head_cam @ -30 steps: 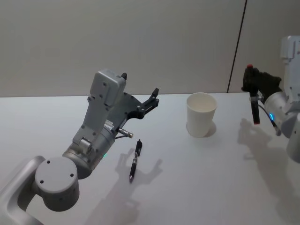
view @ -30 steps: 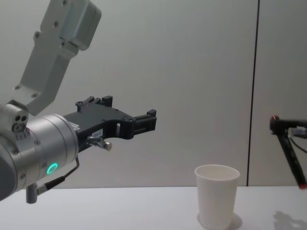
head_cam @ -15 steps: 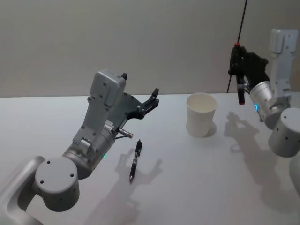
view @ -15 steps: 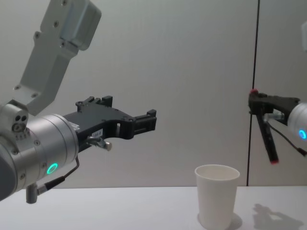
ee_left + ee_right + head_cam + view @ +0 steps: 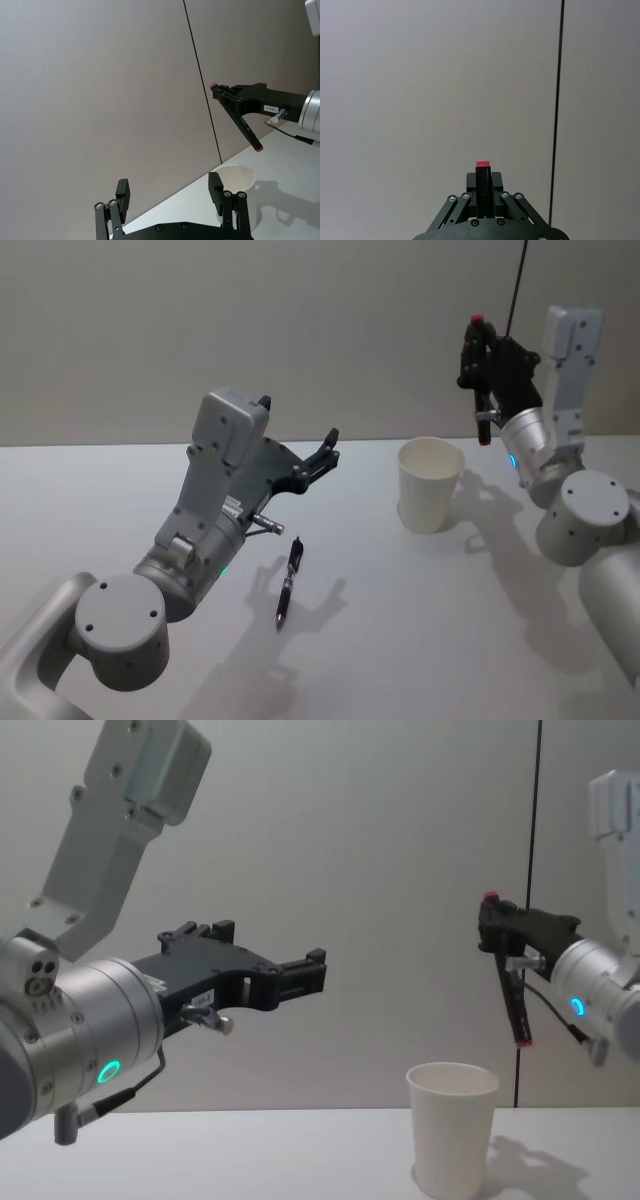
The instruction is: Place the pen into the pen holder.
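Observation:
A slim dark pen (image 5: pixel 482 418) with red ends hangs nearly upright in the air, and my right gripper (image 5: pixel 478 352) is shut on its upper part. It sits above and just right of the white paper cup pen holder (image 5: pixel 430 485). From the chest, the pen (image 5: pixel 514 1008) has its lower tip a little above the cup (image 5: pixel 452 1125) rim, off to the right of it. The left wrist view shows this pen (image 5: pixel 248 132) tilted over the cup (image 5: pixel 245 195). My left gripper (image 5: pixel 298 420) hovers open and holds nothing, left of the cup.
A second dark pen (image 5: pixel 289 580) lies flat on the white table (image 5: pixel 400 640) below my left arm. A grey wall with a thin dark vertical seam (image 5: pixel 537 840) stands behind the table. My left arm's body (image 5: pixel 70 1030) looms large in the chest view.
My right arm has carried the pen leftward and upward, from the far right to just beside and above the cup. The left arm and the pen on the table have not moved.

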`<state>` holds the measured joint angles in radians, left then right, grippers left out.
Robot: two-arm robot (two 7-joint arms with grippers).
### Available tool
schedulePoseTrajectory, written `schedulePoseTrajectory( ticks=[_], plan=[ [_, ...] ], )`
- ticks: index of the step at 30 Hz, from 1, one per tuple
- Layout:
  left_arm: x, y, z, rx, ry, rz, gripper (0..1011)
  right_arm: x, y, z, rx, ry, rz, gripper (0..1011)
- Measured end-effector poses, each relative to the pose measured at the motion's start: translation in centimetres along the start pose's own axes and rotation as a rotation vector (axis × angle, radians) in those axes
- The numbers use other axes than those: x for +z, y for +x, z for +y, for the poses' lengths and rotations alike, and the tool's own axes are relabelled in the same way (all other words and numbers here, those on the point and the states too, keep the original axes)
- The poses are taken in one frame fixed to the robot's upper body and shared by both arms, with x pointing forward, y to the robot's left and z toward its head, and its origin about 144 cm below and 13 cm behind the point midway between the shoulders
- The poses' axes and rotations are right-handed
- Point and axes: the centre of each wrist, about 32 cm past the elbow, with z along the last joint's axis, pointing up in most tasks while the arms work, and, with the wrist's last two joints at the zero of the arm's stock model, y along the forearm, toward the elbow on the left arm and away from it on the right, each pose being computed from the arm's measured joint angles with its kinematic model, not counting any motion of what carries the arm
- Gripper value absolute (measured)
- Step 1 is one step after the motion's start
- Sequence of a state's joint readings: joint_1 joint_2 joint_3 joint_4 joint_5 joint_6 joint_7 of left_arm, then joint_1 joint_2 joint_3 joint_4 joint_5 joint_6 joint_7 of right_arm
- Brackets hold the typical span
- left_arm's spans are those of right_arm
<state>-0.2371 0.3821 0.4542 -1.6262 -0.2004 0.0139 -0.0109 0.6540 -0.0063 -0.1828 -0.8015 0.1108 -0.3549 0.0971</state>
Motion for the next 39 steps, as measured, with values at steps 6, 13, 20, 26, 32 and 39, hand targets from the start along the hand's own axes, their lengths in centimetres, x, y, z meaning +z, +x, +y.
schedulePoseTrajectory(
  ticks=[6, 13, 20, 26, 32, 39],
  plan=[
    [0.0, 0.0, 0.0, 0.000, 0.000, 0.000, 1000, -0.9, -0.7, 0.6, 0.017, 0.032, -0.001, 165],
    [0.0, 0.0, 0.0, 0.000, 0.000, 0.000, 1000, -1.9, -1.3, 0.9, 0.033, 0.059, -0.004, 165],
    [0.0, 0.0, 0.0, 0.000, 0.000, 0.000, 1000, -2.7, -2.0, 1.1, 0.045, 0.080, -0.002, 165],
    [0.0, 0.0, 0.0, 0.000, 0.000, 0.000, 1000, -3.2, -2.3, 1.2, 0.051, 0.089, 0.001, 165],
    [0.0, 0.0, 0.0, 0.000, 0.000, 0.000, 1000, -3.8, -2.7, 1.2, 0.054, 0.094, 0.004, 165],
    [0.0, 0.0, 0.0, 0.000, 0.000, 0.000, 1000, -4.4, -3.0, 1.1, 0.055, 0.091, 0.002, 165]
  ],
)
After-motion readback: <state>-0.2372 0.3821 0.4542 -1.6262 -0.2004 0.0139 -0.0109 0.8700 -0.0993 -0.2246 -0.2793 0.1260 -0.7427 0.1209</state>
